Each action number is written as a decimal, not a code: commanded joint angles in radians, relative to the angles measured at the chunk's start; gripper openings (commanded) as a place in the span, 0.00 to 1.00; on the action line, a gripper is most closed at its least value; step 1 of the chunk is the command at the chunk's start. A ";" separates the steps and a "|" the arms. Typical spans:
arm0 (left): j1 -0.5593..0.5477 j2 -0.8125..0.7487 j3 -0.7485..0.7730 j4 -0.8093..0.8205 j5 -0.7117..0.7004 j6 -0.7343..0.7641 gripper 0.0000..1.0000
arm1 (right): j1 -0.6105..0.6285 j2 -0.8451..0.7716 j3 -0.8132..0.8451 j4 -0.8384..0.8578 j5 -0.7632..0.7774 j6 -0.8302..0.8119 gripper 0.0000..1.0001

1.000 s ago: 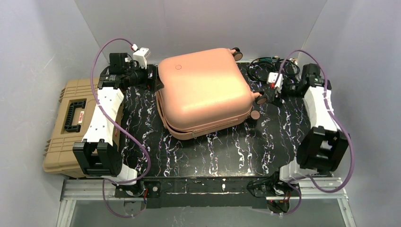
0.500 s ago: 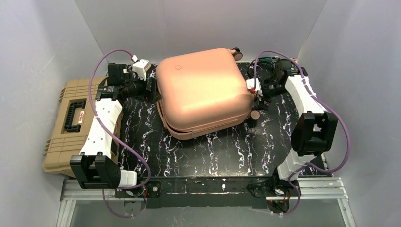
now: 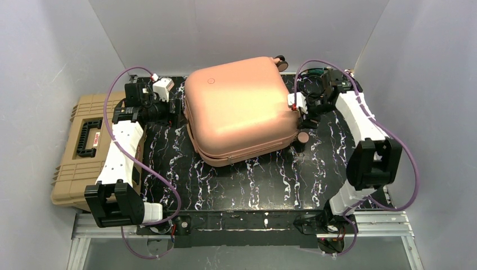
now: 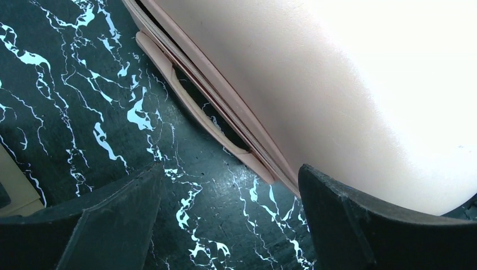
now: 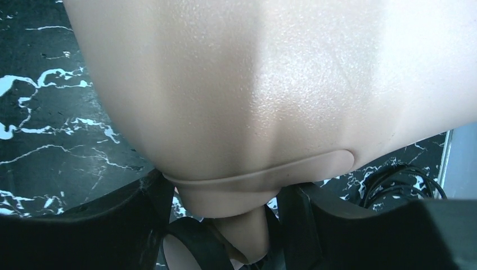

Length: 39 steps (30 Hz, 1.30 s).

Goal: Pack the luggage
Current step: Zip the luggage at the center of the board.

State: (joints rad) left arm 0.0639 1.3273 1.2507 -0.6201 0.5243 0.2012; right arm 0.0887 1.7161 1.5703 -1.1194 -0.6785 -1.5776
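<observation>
The luggage (image 3: 239, 107) is a peach-pink hard-shell suitcase lying shut and flat at the back middle of the table. My left gripper (image 3: 179, 109) stands open at its left side, well above the table. In the left wrist view its jaws (image 4: 230, 219) hold only bare marble, with the suitcase's side handle (image 4: 191, 107) and shell (image 4: 365, 84) just ahead. My right gripper (image 3: 304, 115) is at the suitcase's right end. In the right wrist view it (image 5: 225, 188) closes on the pink wheel mount (image 5: 225, 199), with a finger against each side and a black wheel (image 5: 191, 247) below.
A tan ribbed toolbox (image 3: 84, 146) with a black handle lies at the table's left edge, beside the left arm. Coiled black cables (image 3: 315, 76) sit at the back right, also in the right wrist view (image 5: 399, 185). Grey walls close in three sides. A suitcase wheel (image 3: 304, 136) sticks out at the near right corner.
My right arm swung left from the cables to the suitcase's right end and its jaws narrowed around the wheel mount. The left gripper drew slightly back and down.
</observation>
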 commanded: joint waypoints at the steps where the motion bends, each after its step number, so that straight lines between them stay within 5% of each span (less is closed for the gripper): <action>1: 0.011 -0.052 -0.007 0.008 0.022 0.012 0.87 | 0.121 -0.216 -0.139 0.300 -0.078 0.140 0.01; 4: 0.015 -0.056 -0.008 0.011 0.024 0.007 0.87 | 0.163 -0.346 -0.260 0.555 -0.037 0.281 0.01; 9: 0.019 -0.057 -0.009 0.015 0.028 -0.001 0.87 | 0.182 -0.350 -0.235 0.550 -0.017 0.340 0.01; 22: 0.021 -0.060 -0.014 0.022 0.033 -0.012 0.87 | 0.215 -0.392 -0.450 0.853 0.152 0.469 0.01; 26: 0.022 -0.062 -0.027 0.027 0.034 -0.010 0.87 | 0.213 -0.431 -0.388 0.807 0.195 0.568 0.41; 28: 0.023 -0.063 -0.034 0.029 0.031 -0.009 0.87 | 0.202 -0.453 -0.349 0.756 0.213 0.633 0.51; 34: 0.068 -0.070 -0.061 0.074 0.027 -0.060 0.87 | 0.051 -0.545 -0.308 0.611 0.119 0.896 0.65; 39: 0.108 -0.057 -0.057 0.099 0.053 -0.097 0.88 | -0.219 -0.610 -0.369 0.551 -0.195 0.977 0.83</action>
State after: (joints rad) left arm 0.1467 1.2827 1.1946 -0.5377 0.5396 0.1406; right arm 0.0818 1.2507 1.1381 -0.6594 -0.6643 -0.7307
